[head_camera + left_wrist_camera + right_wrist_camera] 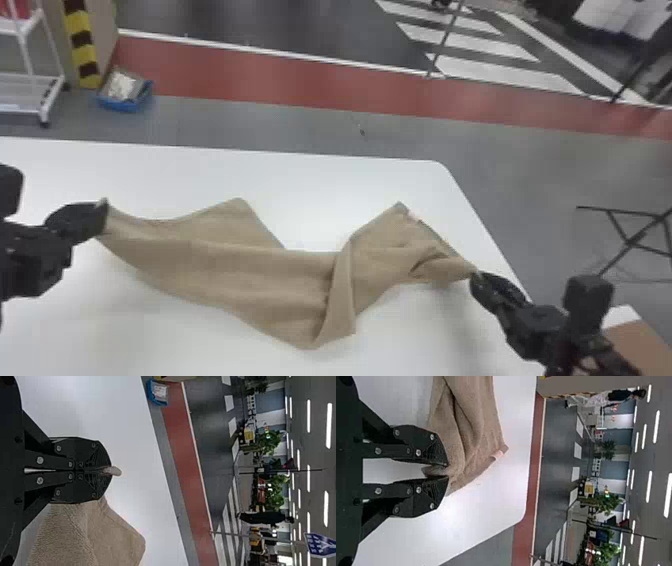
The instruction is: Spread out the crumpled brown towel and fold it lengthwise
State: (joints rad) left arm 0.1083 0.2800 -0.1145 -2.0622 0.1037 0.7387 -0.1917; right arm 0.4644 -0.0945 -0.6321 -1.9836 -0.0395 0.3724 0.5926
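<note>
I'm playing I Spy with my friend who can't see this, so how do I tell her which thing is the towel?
Find the big white table. Across it, between the robot's black left hand and right hand, stretches the brown towel. Unlike the smooth, flat table and hard, black hands, it's soft, wrinkly cloth with pointy corners.
</note>
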